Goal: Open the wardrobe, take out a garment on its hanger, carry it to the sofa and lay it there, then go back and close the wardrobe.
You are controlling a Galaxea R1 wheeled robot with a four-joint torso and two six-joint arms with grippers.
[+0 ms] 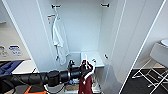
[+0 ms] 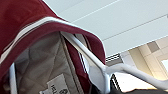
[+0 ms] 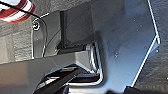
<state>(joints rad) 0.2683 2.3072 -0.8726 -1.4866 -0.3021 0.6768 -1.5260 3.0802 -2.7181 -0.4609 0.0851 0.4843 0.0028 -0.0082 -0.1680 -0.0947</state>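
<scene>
The left tool (image 1: 83,71) is clenched on the hanger (image 1: 88,67) carrying the maroon garment (image 1: 84,83).

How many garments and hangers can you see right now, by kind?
Maroon jacket, at the left pincer: 1
White shirt, hanging in the wardrobe: 1
White hangers: 2, one with the jacket, one with the shirt
Total: 4
</scene>
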